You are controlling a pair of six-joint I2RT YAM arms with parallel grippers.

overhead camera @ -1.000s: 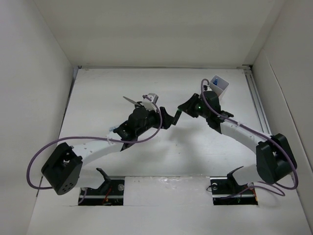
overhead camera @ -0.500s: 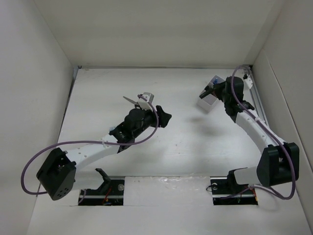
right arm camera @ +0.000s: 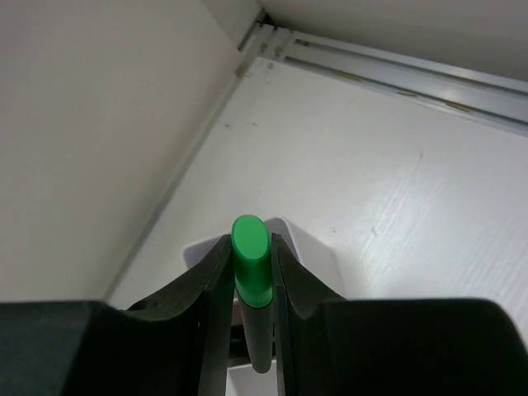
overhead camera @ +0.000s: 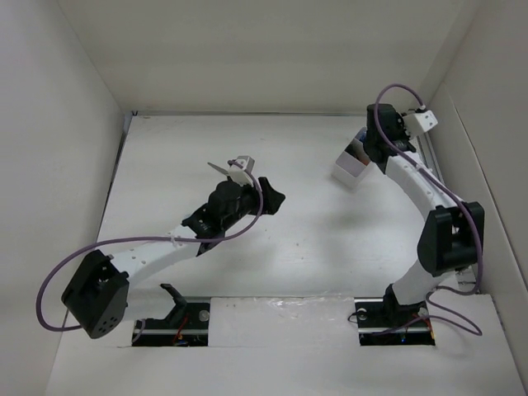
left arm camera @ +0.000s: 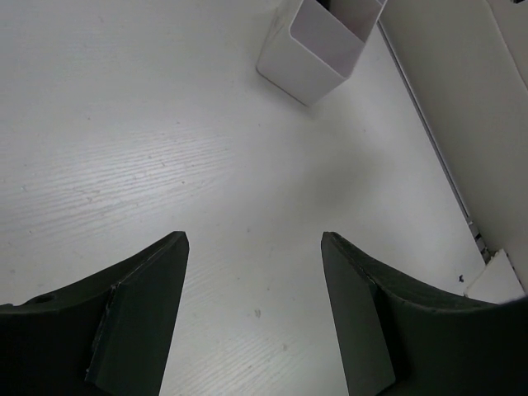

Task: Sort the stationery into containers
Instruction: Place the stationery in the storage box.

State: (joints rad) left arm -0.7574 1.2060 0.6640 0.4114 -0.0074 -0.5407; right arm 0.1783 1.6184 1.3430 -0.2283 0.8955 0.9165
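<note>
While the left gripper (left arm camera: 254, 239) hangs with its jaws apart above the middle of the bench (left arm camera: 165, 148), the right gripper (right arm camera: 250, 247) has its jaws clamped on a green highlighter (right arm camera: 251, 268), poised over the white bin (overhead camera: 350, 171) that stands near the bench's far right corner. The highlighter's lower end shows between the fingers; whether it touches the bin cannot be told.
</note>
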